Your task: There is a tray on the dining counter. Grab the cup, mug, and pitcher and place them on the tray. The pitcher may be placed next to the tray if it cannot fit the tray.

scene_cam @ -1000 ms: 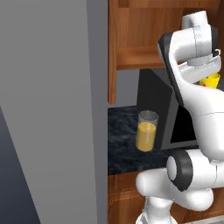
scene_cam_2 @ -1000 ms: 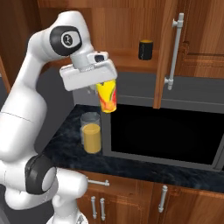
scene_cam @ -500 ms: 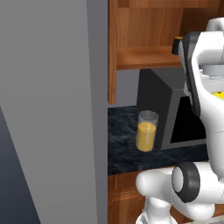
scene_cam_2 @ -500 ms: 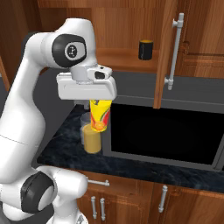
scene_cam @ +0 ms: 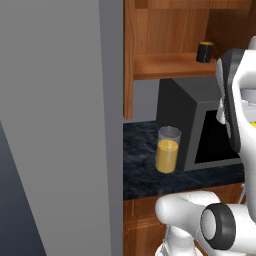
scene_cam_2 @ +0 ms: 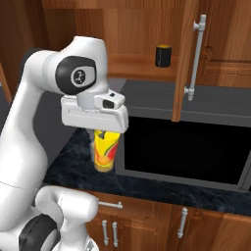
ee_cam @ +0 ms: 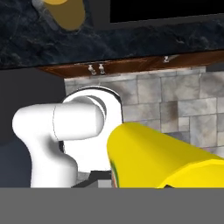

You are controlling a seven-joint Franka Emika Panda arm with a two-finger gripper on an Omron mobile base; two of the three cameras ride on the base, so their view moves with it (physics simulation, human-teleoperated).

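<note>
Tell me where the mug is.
The mug stands on the open wooden shelf above the microwave, upper middle of the right base view, beside the cabinet door's handle.

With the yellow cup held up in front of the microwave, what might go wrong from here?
1. The cup hangs below the pincer, just in front of the pitcher on the counter; a low swing might knock the pitcher over and spill the juice.
2. The open cabinet door hangs close by, so lifting toward it might strike it.
3. The grip looks to be near the cup's rim, so it may slip.
</note>
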